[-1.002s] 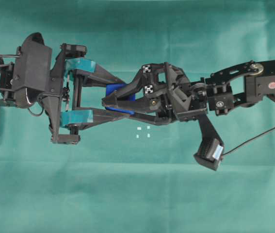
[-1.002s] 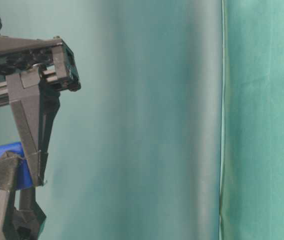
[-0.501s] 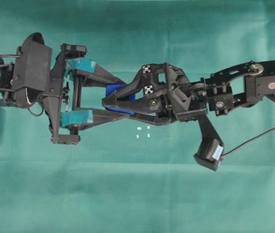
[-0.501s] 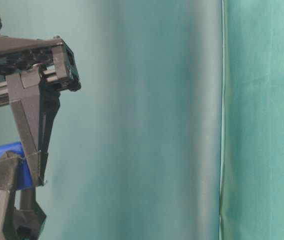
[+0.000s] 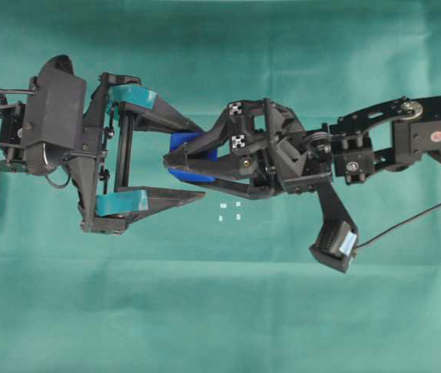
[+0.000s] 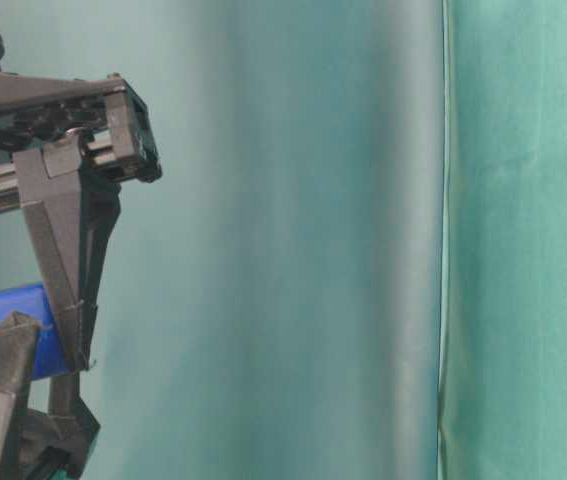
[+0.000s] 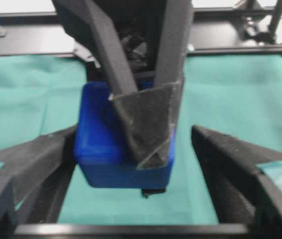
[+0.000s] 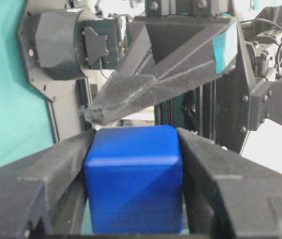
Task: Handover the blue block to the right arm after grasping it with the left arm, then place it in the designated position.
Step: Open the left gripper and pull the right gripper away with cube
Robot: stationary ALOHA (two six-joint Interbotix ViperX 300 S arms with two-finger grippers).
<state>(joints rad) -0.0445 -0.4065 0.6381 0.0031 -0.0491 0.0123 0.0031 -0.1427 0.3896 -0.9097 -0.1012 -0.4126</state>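
Blue block: the blue block (image 5: 190, 148) sits off the cloth, in the air between my two arms, clamped between the fingers of my right gripper (image 5: 183, 161); in the right wrist view the blue block (image 8: 133, 185) fills the gap between the two black fingers (image 8: 46, 174), touching both.
Right gripper: closed on the block, its fingers pressing on two opposite faces; in the left wrist view one of them crosses the front of the blue block (image 7: 106, 149).
Left gripper: my left gripper (image 5: 201, 159) stands wide, its teal-banded fingers (image 5: 162, 116) spread to either side of the block; the lower one lies well clear of it, and I cannot tell whether the upper tip touches it.
Left wrist view: my two left fingers (image 7: 230, 159) flank the block, the right one with green cloth (image 7: 200, 99) showing in the gap beside it.
Table-level view: the blue block (image 6: 13, 325) shows at the left edge, partly behind black fingers.
Cloth: green cloth (image 5: 220, 311) covers the table below; a few small white marks (image 5: 229, 212) lie on it just below the grippers.
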